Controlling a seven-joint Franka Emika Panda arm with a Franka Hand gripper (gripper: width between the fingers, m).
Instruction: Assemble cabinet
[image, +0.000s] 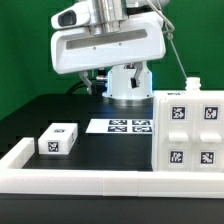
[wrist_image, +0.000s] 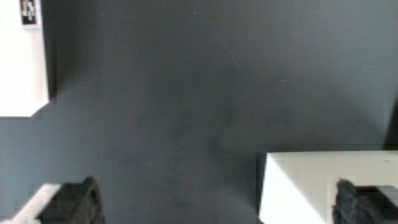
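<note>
Gripper (wrist_image: 217, 203) hangs raised over the near middle of the black table (image: 45, 115), facing down, fingers (wrist_image: 71, 203) spread wide with nothing between them. The large cabinet block (image: 190, 135) stands at the exterior view's right. The small cabinet block (image: 58, 139) lies near the exterior view's left, well apart.

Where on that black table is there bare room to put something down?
Bare tabletop runs between the small block and the large block, bounded by the marker board and the front border rail. Another bare patch lies beyond the small block. The exterior view's right is crowded by the large block.
</note>
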